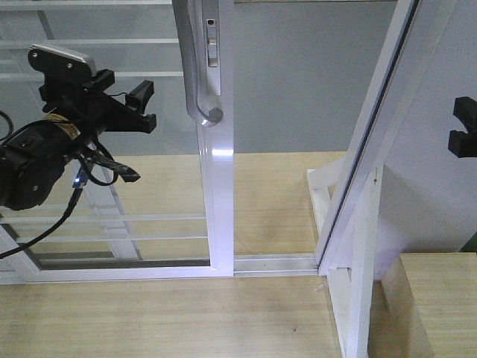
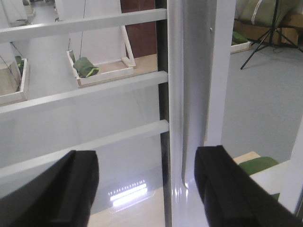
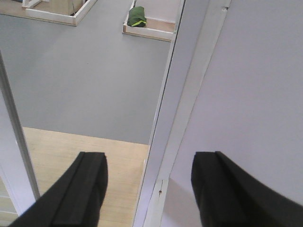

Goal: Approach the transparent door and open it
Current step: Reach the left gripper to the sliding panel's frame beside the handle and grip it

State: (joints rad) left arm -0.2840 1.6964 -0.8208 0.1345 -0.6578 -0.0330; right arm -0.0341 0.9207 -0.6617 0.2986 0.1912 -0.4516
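1. Facing the door (image 1: 216,186): its white stile stands upright mid-view with its foot in the floor track (image 1: 276,262). An open gap separates it from the slanted post (image 1: 365,149) on the right.
2. Handle (image 1: 195,67) runs down the stile's left side, with its curved end lowest.
3. Left gripper (image 1: 145,107): jaws spread, holding nothing, just left of the handle and not touching it. In the wrist view, the stile shows between my fingers (image 2: 61,189).
4. Right gripper (image 1: 458,125): jaws spread, empty, far right beyond the post, in front of the white wall (image 1: 425,186).
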